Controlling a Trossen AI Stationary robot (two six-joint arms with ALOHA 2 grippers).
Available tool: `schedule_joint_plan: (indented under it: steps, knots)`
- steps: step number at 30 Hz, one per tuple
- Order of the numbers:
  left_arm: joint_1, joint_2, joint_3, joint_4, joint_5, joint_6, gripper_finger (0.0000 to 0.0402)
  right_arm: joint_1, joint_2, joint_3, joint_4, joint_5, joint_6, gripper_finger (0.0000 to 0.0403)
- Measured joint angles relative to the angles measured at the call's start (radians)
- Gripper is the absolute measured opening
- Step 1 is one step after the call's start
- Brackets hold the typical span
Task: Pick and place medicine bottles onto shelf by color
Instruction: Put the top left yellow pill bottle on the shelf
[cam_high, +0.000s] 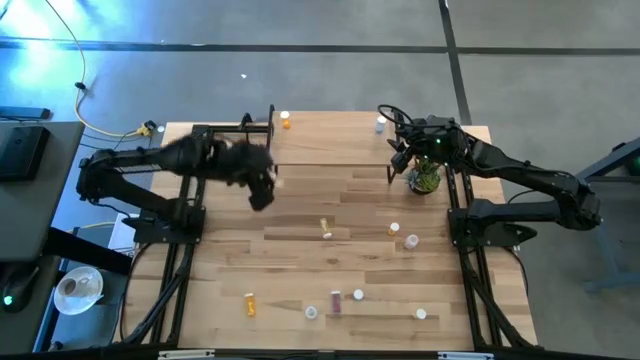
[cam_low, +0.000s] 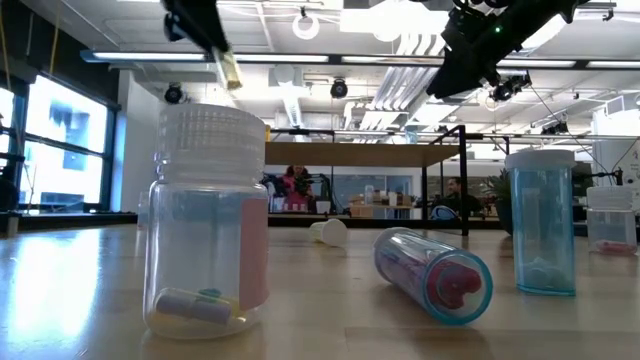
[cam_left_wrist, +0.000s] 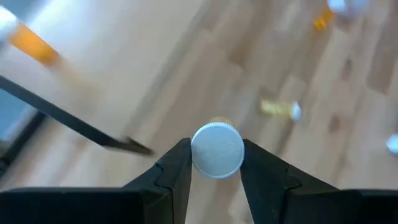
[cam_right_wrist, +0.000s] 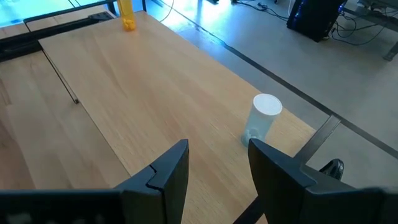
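My left gripper (cam_high: 268, 190) hangs above the table's left middle, shut on a pale yellow medicine bottle (cam_low: 229, 68) with a white cap (cam_left_wrist: 217, 150). The shelf (cam_high: 330, 140) stands along the far edge. One orange bottle (cam_high: 285, 120) stands upright at its left end and a pale bottle (cam_right_wrist: 264, 118) at its right end. My right gripper (cam_right_wrist: 214, 168) hovers open over the shelf's right end with nothing between its fingers. Several more bottles, orange (cam_high: 250, 302), purple (cam_high: 336, 300) and pale (cam_high: 411, 241), stand or lie on the table. My left gripper pinches the bottle between its two fingers at the rim of the white cap (cam_left_wrist: 198, 155). The cap's top faces back toward the wrist, so the bottle lies along the fingers. Its pale yellow body (cam_low: 230, 72) slants down past the fingertips, lifted clear of the table.
A small green potted plant (cam_high: 424, 178) stands by the shelf's right end, under the right arm. Black shelf legs (cam_low: 464, 180) rise at the corners. Bare table lies between the shelf and the scattered bottles.
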Motion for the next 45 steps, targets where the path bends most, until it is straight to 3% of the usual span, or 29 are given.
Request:
schedule_joint_plan:
  steps: [6, 13, 24, 30, 45]
  knots:
    - [0.194, 0.059, 0.153, 0.002, 0.000, 0.124, 0.0113, 0.000, 0.000, 0.000, 0.000, 0.000, 0.001, 0.0155]
    - [0.363, 0.228, 0.376, -0.001, 0.063, 0.207, 0.0113, 0.000, 0.000, 0.000, 0.000, 0.000, -0.001, 0.0155]
    - [0.445, 0.525, 0.683, -0.106, 0.077, 0.256, 0.0113, 0.000, 0.000, 0.000, -0.001, 0.000, -0.002, 0.0155]
    - [0.434, 0.614, 0.742, -0.121, 0.077, 0.259, 0.0113, 0.000, 0.000, 0.000, -0.002, 0.000, -0.002, 0.0155]
    - [0.424, 0.724, 0.744, -0.136, 0.064, 0.301, 0.0113, 0.000, 0.000, 0.000, -0.041, 0.000, 0.006, 0.0155]
